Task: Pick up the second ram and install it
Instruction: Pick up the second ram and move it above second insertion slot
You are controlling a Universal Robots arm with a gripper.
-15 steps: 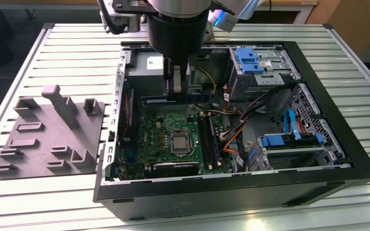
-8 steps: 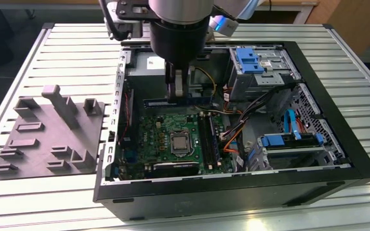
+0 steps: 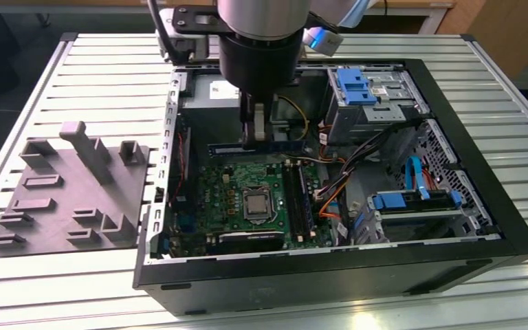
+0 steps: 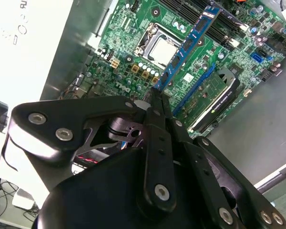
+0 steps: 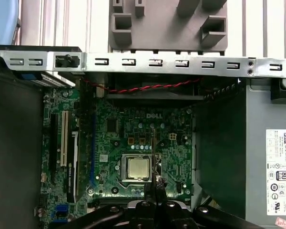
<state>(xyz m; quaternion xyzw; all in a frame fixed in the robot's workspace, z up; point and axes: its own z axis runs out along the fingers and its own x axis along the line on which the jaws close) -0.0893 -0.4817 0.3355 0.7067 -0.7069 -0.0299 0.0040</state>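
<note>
Gripper [image 3: 258, 132]: jaws closed on the second ram [image 3: 278, 146], which I hold on edge above the motherboard [image 3: 236, 189] inside the open case [image 3: 337, 275]. The stick's long axis runs across the exterior view, left to right, crosswise to the memory slots [image 3: 294, 196] beneath it. In the second wrist view it reads as a thin, narrow, blue board.

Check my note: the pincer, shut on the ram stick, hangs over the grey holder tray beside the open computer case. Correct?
Wrong on the place. In the exterior view the pincer, shut on the ram stick, hangs over the motherboard inside the open computer case; the grey holder tray lies beside it, at that view's left.
</note>
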